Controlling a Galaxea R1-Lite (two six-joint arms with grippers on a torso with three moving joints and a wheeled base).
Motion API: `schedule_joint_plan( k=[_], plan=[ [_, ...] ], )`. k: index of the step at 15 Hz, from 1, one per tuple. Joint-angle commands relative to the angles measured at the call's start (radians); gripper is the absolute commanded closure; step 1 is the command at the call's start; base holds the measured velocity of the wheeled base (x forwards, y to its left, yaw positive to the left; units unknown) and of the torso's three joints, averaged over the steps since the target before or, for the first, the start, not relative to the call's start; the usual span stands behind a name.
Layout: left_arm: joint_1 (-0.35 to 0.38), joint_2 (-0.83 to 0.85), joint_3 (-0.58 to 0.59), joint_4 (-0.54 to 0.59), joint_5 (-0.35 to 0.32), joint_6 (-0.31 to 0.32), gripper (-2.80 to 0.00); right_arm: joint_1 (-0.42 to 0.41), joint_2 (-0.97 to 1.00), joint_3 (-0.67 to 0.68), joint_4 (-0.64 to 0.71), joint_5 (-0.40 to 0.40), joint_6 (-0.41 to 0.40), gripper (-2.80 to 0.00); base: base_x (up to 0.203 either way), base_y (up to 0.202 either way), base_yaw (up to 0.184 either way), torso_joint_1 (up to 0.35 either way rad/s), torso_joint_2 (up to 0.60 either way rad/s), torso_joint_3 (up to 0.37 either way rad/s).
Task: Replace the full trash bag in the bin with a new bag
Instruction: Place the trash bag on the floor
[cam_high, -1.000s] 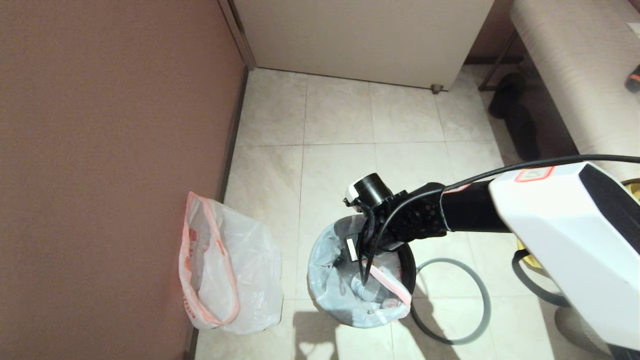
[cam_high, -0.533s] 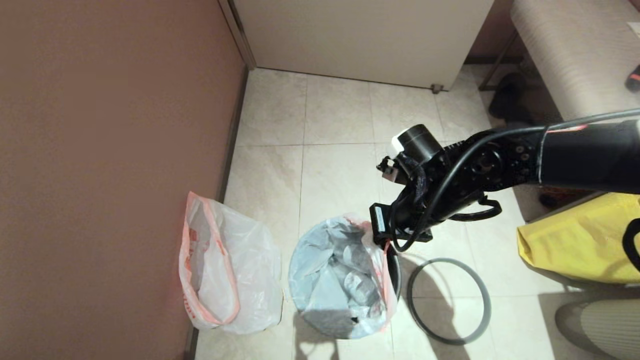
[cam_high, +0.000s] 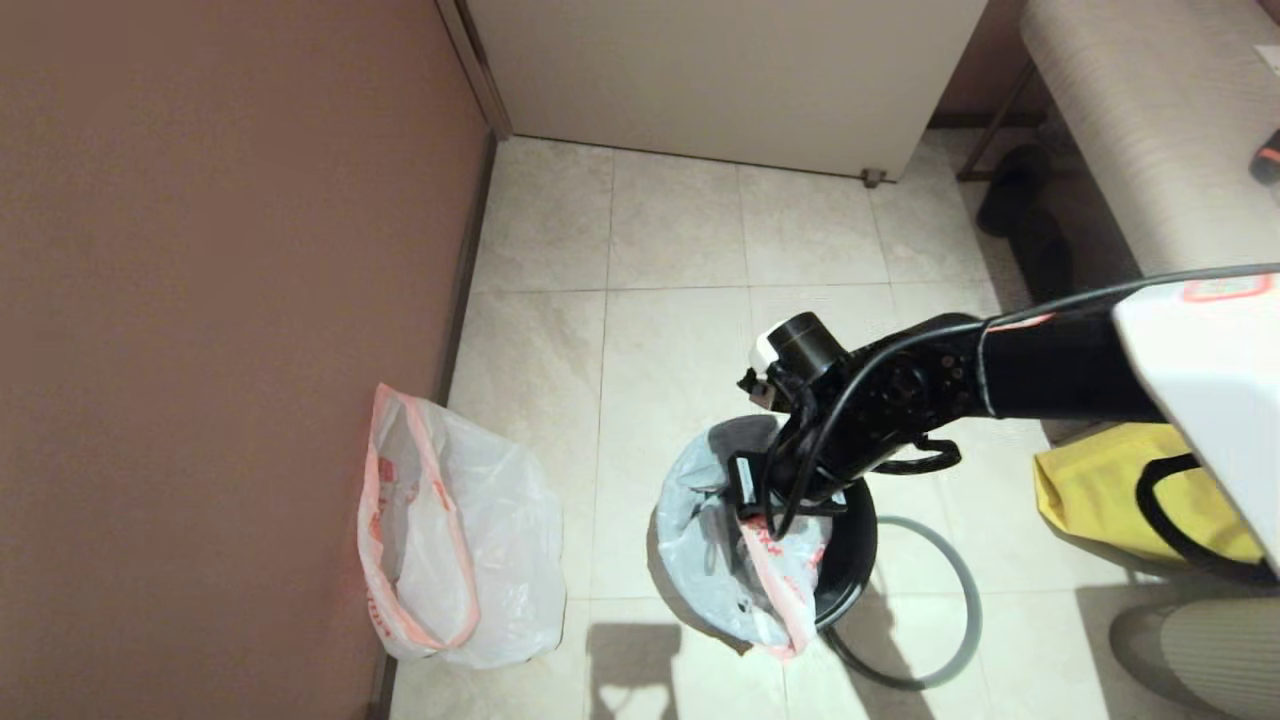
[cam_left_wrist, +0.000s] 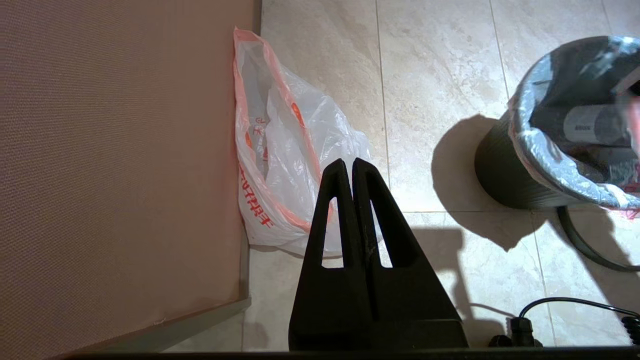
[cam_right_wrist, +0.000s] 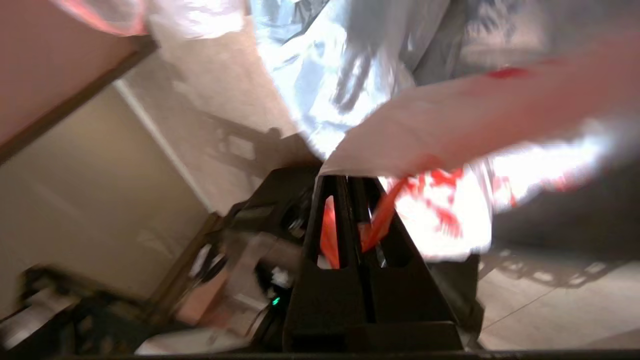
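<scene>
The right claw (cam_high: 775, 520) is clenched on the pink-red rim band of the full trash bag (cam_high: 735, 560), presumably to lift it from the black bin (cam_high: 850, 550); the new bag (cam_high: 450, 540) slumps against the wall at nine o'clock; the grey hoop (cam_high: 940, 610) lies on the tiled floor (cam_high: 680, 250) at three o'clock; the left claw (cam_left_wrist: 352, 167) hangs idle, pressed shut.

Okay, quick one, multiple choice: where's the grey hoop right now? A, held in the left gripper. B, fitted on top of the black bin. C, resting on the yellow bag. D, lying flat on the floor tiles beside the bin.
D: the grey hoop lies flat on the floor tiles next to the bin, not seated on it, and no gripper touches it.
</scene>
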Motion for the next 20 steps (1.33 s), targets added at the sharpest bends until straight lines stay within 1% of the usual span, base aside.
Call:
schedule_joint_plan(
  k=[1, 2, 4, 5, 6, 8, 10, 13, 15, 17, 20],
  plan=[
    [0.0, 0.0, 0.0, 0.0, 0.001, -0.001, 0.0, -0.001, 0.139, -0.018, -0.025, -0.012, -0.012, 0.0, 0.0, 0.0, 0.0, 0.0, 0.0, 0.0],
    [0.0, 0.0, 0.0, 0.0, 0.001, -0.001, 0.0, -0.002, 0.21, -0.052, -0.043, -0.025, -0.025, 0.0, 0.0, 0.0, 0.0, 0.0, 0.0, 0.0],
    [0.0, 0.0, 0.0, 0.0, 0.001, -0.001, 0.0, -0.001, 0.339, -0.17, -0.065, -0.04, -0.04, 0.0, 0.0, 0.0, 0.0, 0.0, 0.0, 0.0],
    [0.0, 0.0, 0.0, 0.0, 0.001, -0.001, 0.0, 0.011, 0.374, -0.206, -0.095, -0.044, -0.047, 0.0, 0.0, 0.0, 0.0, 0.0, 0.0, 0.0],
    [0.0, 0.0, 0.0, 0.0, 0.001, -0.001, 0.0, 0.03, 0.378, -0.213, -0.125, -0.047, -0.051, 0.0, 0.0, 0.0, 0.0, 0.0, 0.0, 0.0],
    [0.0, 0.0, 0.0, 0.0, 0.001, -0.001, 0.0, 0.033, 0.334, -0.213, -0.123, -0.047, -0.055, 0.0, 0.0, 0.0, 0.0, 0.0, 0.0, 0.0],
    [0.0, 0.0, 0.0, 0.0, 0.001, -0.001, 0.0, 0.021, 0.248, -0.206, -0.099, -0.046, -0.056, 0.0, 0.0, 0.0, 0.0, 0.0, 0.0, 0.0],
    [0.0, 0.0, 0.0, 0.0, 0.001, -0.001, 0.0, -0.025, 0.104, -0.201, 0.006, -0.041, -0.053, 0.0, 0.0, 0.0, 0.0, 0.0, 0.0, 0.0],
    [0.0, 0.0, 0.0, 0.0, 0.001, -0.001, 0.0, -0.048, 0.013, -0.196, 0.071, -0.031, -0.023, 0.0, 0.0, 0.0, 0.0, 0.0, 0.0, 0.0],
    [0.0, 0.0, 0.0, 0.0, 0.001, -0.001, 0.0, -0.053, -0.069, -0.177, 0.116, -0.011, 0.011, 0.0, 0.0, 0.0, 0.0, 0.0, 0.0, 0.0],
    [0.0, 0.0, 0.0, 0.0, 0.001, -0.001, 0.0, -0.068, -0.132, -0.135, 0.13, 0.008, 0.032, 0.0, 0.0, 0.0, 0.0, 0.0, 0.0, 0.0]
  ],
)
